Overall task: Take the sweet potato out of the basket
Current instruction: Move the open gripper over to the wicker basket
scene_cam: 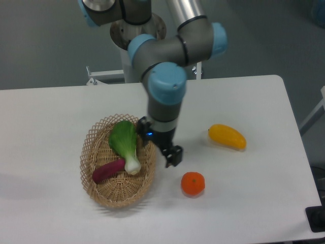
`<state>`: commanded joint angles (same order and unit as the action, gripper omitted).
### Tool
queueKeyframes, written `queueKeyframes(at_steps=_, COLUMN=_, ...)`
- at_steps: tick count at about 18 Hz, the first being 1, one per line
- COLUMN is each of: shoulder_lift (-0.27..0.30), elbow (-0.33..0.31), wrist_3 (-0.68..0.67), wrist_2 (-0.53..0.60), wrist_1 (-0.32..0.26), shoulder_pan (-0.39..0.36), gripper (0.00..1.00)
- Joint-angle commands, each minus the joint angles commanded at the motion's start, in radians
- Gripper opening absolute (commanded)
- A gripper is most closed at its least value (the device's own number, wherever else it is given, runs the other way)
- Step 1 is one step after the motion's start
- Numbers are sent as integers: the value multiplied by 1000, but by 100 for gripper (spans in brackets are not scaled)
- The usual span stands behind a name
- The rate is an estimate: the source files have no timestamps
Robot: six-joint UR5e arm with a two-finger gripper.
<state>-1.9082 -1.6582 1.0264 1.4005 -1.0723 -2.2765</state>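
The sweet potato (108, 171), a small dark purple-magenta tuber, lies in the lower left of the oval wicker basket (88, 155), next to the white stem of a green leafy vegetable (124, 140). My gripper (158, 146) hangs over the basket's right rim, to the right of the sweet potato and apart from it. Its jaws are open and hold nothing. One finger (173, 155) shows beyond the rim over the table.
A yellow mango-shaped fruit (227, 136) lies on the white table at the right. An orange (193, 183) sits just right of the basket, below the gripper. The robot's base column (138, 35) stands at the back.
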Motion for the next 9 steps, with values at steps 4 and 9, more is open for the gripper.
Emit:
queueKeyframes(at_steps=4, shoulder_lift=-29, elbow=0, wrist_3=-26, wrist_2=2, wrist_1=2, shoulder_pan=48, gripper=100)
queueKeyframes(at_steps=9, shoulder_lift=-61, elbow=0, wrist_3=-51, wrist_2=2, wrist_1=5, shoulder_pan=81, gripper=100)
